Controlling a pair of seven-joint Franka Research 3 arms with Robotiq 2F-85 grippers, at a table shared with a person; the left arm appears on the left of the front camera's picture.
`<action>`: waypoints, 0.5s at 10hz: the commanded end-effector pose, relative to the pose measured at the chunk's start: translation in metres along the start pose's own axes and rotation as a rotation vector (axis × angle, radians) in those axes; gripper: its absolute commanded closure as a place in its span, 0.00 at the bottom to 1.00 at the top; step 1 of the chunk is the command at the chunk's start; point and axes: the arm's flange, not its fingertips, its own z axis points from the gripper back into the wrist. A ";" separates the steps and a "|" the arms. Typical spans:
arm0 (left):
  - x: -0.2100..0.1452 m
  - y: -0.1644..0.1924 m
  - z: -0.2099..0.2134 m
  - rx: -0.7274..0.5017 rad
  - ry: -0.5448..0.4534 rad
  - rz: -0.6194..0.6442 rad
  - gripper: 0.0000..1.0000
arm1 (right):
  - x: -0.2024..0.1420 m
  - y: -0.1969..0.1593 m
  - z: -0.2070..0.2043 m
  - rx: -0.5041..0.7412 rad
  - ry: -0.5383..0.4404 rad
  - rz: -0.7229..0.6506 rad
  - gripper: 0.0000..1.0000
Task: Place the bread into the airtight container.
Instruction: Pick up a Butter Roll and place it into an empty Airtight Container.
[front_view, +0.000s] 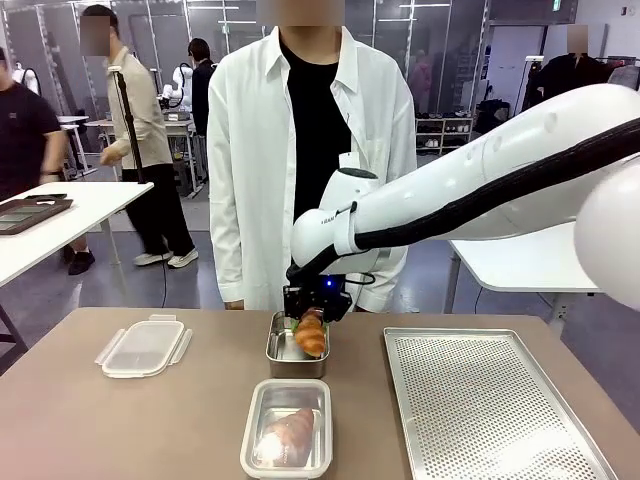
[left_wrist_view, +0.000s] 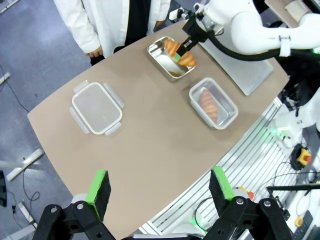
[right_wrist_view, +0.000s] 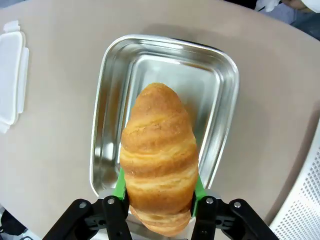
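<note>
My right gripper (front_view: 313, 318) is shut on the bread, a golden croissant (front_view: 311, 336), and holds it just above the open steel airtight container (front_view: 283, 352) at the table's far middle. In the right wrist view the croissant (right_wrist_view: 159, 150) sits between the green pads (right_wrist_view: 120, 186), with the empty container (right_wrist_view: 150, 70) under it. From high over the table, my left gripper (left_wrist_view: 160, 187) stands open with nothing between its fingers. Its view looks down on the croissant (left_wrist_view: 186, 58) and the container (left_wrist_view: 161, 56).
A second container (front_view: 287, 428) holding another bread stands at the near edge. A clear clip lid (front_view: 143, 346) lies at the left and a perforated metal tray (front_view: 485, 400) at the right. A person in a white coat (front_view: 250, 150) stands at the far side.
</note>
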 end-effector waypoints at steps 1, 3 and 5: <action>0.000 0.000 0.001 -0.012 0.001 -0.021 0.00 | 0.011 0.008 -0.012 0.014 -0.039 0.000 0.45; 0.000 0.000 0.001 -0.012 0.001 -0.021 0.00 | 0.011 0.009 -0.021 0.007 -0.034 0.011 0.06; 0.000 0.000 0.001 -0.012 0.001 -0.021 0.00 | 0.008 0.013 -0.015 -0.005 -0.041 0.022 0.00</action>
